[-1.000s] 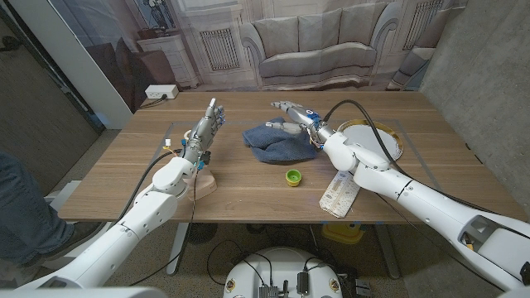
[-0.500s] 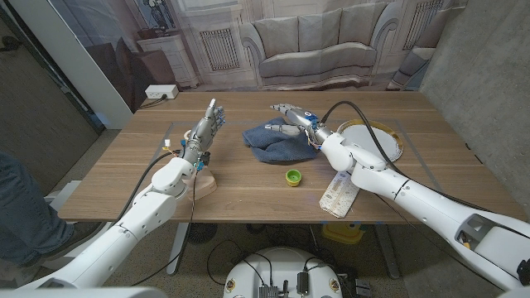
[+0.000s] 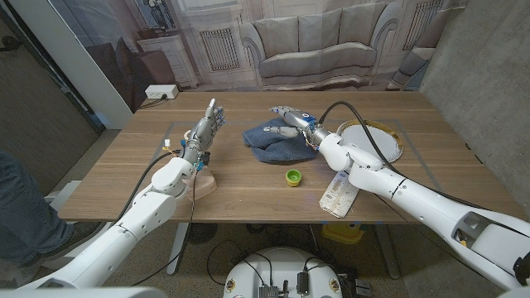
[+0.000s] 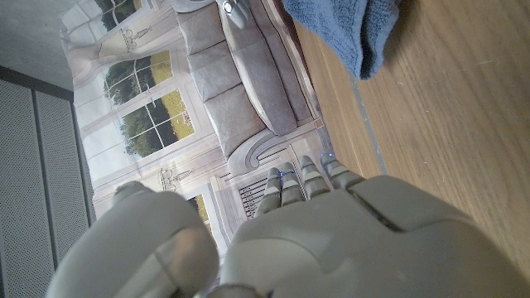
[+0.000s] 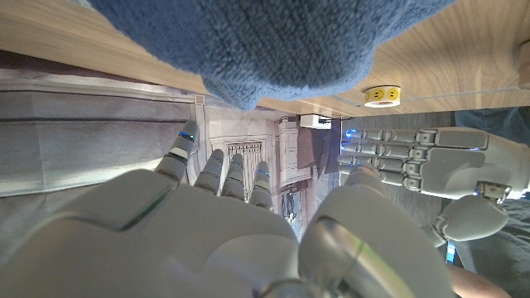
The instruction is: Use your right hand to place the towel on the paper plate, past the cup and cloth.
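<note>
The blue towel [image 3: 277, 142] lies crumpled on the table's middle; it also shows as blue towel [image 5: 273, 41] and blue towel [image 4: 348, 29]. My right hand [image 3: 288, 118] hovers at its far edge with fingers spread, holding nothing; I cannot tell whether the thumb touches the fabric. My own right hand [image 5: 224, 219] shows close up, fingers extended. The paper plate [image 3: 387, 147] lies to the right, partly behind my right arm. A small green cup [image 3: 293, 175] stands in front of the towel. A white cloth [image 3: 339, 192] lies near the front edge. My left hand [image 3: 207, 128] stands upright and empty, left of the towel.
A pale tan object [image 3: 204, 184] lies beside my left forearm. A yellow tape roll [image 5: 381, 95] sits on the table beyond the towel. My left hand [image 5: 431, 161] shows with straight fingers. A person's leg [image 3: 16, 207] is at the left edge.
My right hand has shifted slightly left and lower over the towel's far edge. The left hand and the objects have not moved.
</note>
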`<move>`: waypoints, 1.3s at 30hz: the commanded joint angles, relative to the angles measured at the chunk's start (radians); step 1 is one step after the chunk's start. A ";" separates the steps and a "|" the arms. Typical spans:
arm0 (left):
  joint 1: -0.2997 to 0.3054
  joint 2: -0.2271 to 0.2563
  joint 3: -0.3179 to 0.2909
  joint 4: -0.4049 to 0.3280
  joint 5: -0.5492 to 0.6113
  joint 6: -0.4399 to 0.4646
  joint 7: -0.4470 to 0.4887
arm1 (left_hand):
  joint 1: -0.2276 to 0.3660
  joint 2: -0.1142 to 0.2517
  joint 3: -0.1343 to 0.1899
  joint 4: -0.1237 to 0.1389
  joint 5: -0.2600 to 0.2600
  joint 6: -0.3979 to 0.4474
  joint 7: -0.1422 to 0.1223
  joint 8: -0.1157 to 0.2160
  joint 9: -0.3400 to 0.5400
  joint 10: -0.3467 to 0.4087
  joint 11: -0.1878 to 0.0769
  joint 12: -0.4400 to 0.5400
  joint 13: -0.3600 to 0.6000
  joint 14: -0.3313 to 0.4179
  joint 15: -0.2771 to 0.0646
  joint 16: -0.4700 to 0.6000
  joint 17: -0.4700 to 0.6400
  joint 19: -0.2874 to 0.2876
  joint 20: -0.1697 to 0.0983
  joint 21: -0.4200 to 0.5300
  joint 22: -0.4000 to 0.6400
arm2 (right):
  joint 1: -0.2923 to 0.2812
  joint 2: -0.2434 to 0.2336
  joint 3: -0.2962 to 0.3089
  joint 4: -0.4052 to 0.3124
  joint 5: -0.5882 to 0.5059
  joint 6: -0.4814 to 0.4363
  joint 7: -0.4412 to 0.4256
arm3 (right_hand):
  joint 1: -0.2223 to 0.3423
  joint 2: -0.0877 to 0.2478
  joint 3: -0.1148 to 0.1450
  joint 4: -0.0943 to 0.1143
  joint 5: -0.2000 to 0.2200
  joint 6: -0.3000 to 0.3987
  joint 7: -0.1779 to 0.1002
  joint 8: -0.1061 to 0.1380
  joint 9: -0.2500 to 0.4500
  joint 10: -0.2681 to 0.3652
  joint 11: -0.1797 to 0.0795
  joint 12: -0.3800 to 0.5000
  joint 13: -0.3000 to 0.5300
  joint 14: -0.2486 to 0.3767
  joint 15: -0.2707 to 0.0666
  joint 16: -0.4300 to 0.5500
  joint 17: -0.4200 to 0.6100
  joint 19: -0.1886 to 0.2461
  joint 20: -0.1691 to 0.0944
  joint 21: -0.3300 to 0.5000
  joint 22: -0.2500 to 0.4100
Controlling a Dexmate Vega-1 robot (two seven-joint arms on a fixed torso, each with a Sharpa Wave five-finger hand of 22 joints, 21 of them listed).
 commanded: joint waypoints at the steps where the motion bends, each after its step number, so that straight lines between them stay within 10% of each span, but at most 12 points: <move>1: 0.004 -0.001 -0.001 -0.004 0.002 -0.001 0.009 | 0.000 0.006 -0.007 0.001 0.006 0.010 -0.001 0.000 0.006 0.003 -0.004 0.005 0.004 0.001 -0.001 0.004 0.004 0.007 -0.034 0.004 0.005 | 0.010 0.007 -0.017 0.016 -0.003 -0.016 0.013 | 0.003 -0.008 -0.004 -0.003 0.001 -0.003 0.002 -0.002 0.005 -0.008 0.000 -0.001 0.005 -0.005 0.001 0.003 0.002 0.005 0.009 -0.003 0.005; 39: -0.003 -0.004 0.002 0.005 -0.001 0.004 0.004 | 0.003 0.011 -0.013 0.000 0.006 0.013 0.000 -0.001 0.006 0.004 -0.001 0.004 0.004 0.003 -0.001 0.004 0.004 0.006 -0.033 0.003 0.005 | 0.035 0.033 -0.066 0.085 0.003 -0.041 0.029 | -0.001 -0.008 -0.009 -0.004 0.004 -0.007 0.000 0.002 0.005 -0.013 0.005 0.004 0.006 -0.014 -0.011 0.005 0.004 0.007 0.011 -0.019 0.006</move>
